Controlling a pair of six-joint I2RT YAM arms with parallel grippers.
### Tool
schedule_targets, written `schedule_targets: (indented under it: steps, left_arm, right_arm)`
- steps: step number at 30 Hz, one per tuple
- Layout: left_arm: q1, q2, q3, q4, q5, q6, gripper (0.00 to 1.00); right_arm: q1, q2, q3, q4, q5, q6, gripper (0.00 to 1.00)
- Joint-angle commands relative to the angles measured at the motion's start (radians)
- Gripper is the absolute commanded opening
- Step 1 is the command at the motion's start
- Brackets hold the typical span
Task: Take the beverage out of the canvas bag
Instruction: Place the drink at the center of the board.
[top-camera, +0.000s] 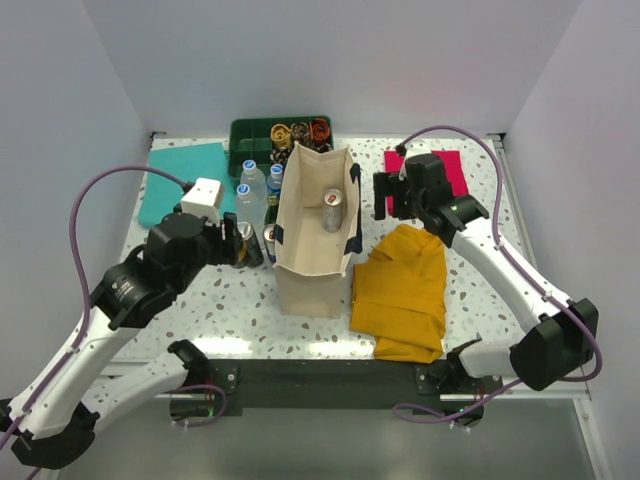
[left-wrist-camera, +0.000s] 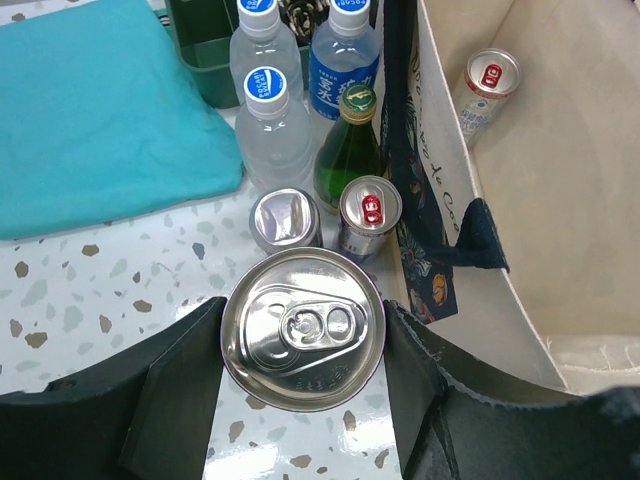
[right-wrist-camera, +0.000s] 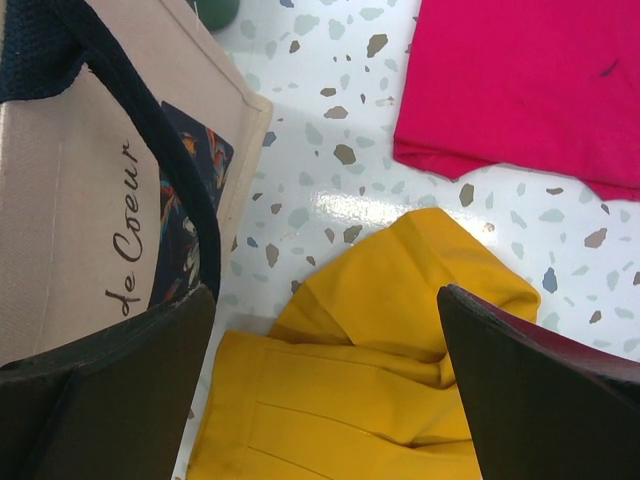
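The left gripper (left-wrist-camera: 305, 322) is clamped on an upright silver can (left-wrist-camera: 300, 350), outside the canvas bag (top-camera: 305, 285), at its left side. Just beyond, two smaller cans (left-wrist-camera: 286, 218), a green glass bottle (left-wrist-camera: 350, 150) and three water bottles (left-wrist-camera: 275, 125) crowd the bag's left wall. A red-tabbed can (left-wrist-camera: 490, 80) sits inside the bag. The right gripper (right-wrist-camera: 325, 300), jaws spread wide and empty, hangs over the mustard cloth (right-wrist-camera: 340, 400) beside the bag's right wall.

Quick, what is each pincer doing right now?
Left pincer: closed on a silver can.
Right pincer: open, holding nothing.
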Motion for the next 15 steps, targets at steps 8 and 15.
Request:
schedule_targets:
  steps: [8,15]
  left_arm:
    - [-0.004,-0.026,-0.058,0.197,-0.008,0.029,0.0]
    - [-0.004,-0.009,-0.166,0.326,0.003,0.041,0.0]
  right_arm:
    - [-0.001,-0.012,0.032,0.002,0.027,0.006,0.98]
    - [-0.003,-0.015,0.027,-0.005,0.054,-0.002,0.98]
